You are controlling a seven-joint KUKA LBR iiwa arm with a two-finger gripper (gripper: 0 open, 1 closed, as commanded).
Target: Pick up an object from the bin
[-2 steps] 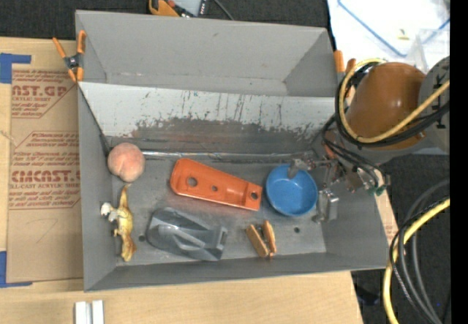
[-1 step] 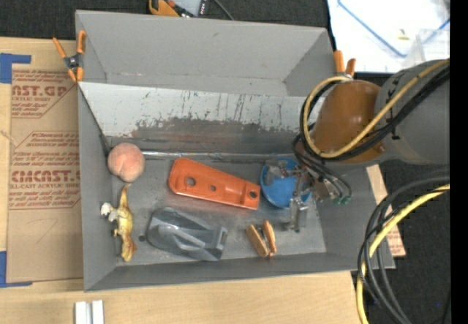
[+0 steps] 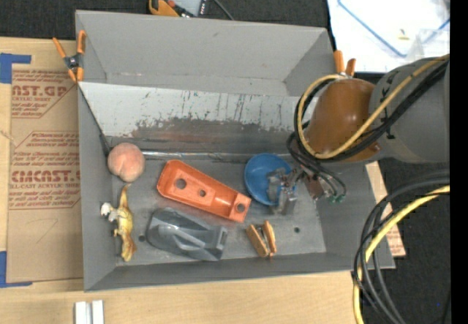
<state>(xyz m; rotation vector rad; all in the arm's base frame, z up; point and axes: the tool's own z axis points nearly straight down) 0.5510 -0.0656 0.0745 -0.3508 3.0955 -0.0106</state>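
My gripper (image 3: 284,194) is low at the right side of the bin floor, its fingers pointing down at the right edge of a round blue dish (image 3: 261,172). The fingers stand slightly apart, and I see nothing between them. An orange plastic block with two holes (image 3: 202,190) lies just left of the dish. A small brown piece (image 3: 262,238) lies in front of the gripper, near the bin's front wall.
A dark grey flat object (image 3: 183,235) lies at the front middle. A pink ball (image 3: 126,161) rests at the far left, with a yellow toy giraffe (image 3: 123,224) below it. The arm with its orange cover and cables fills the right.
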